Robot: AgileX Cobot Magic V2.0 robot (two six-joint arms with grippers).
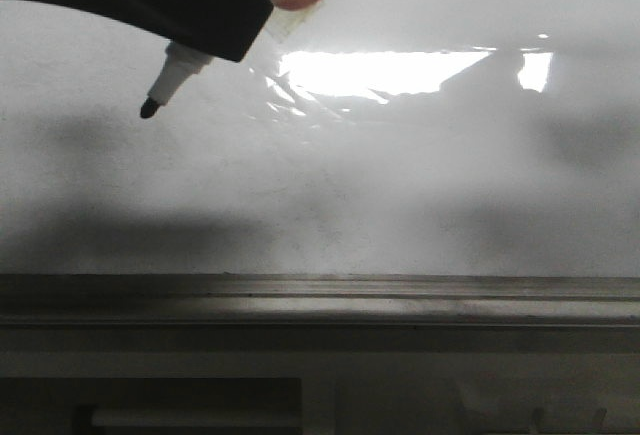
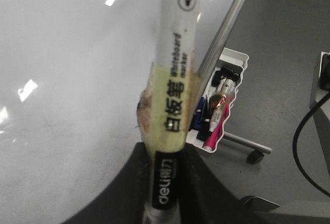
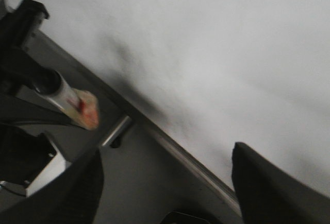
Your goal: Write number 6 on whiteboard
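Note:
The whiteboard [image 1: 400, 185] fills the front view, glossy white with a bright light reflection and a grey bottom rail [image 1: 320, 300]. No drawn line of the number 6 shows on it. My left gripper [image 2: 164, 183] is shut on a white marker pen [image 2: 172, 80] wrapped in yellowish tape. In the front view the pen's black tip [image 1: 149, 108] points down-left at the board's upper left, with the gripper [image 1: 215, 30] above it. My right gripper [image 3: 165, 183] is open and empty near the board's bottom rail [image 3: 170, 144].
A white tray with several coloured markers [image 2: 216, 105] hangs beside the board's metal stand leg [image 2: 227, 23]. A castor wheel [image 2: 254, 156] and a black cable [image 2: 304, 147] are on the grey floor. The left arm shows in the right wrist view [image 3: 56, 92].

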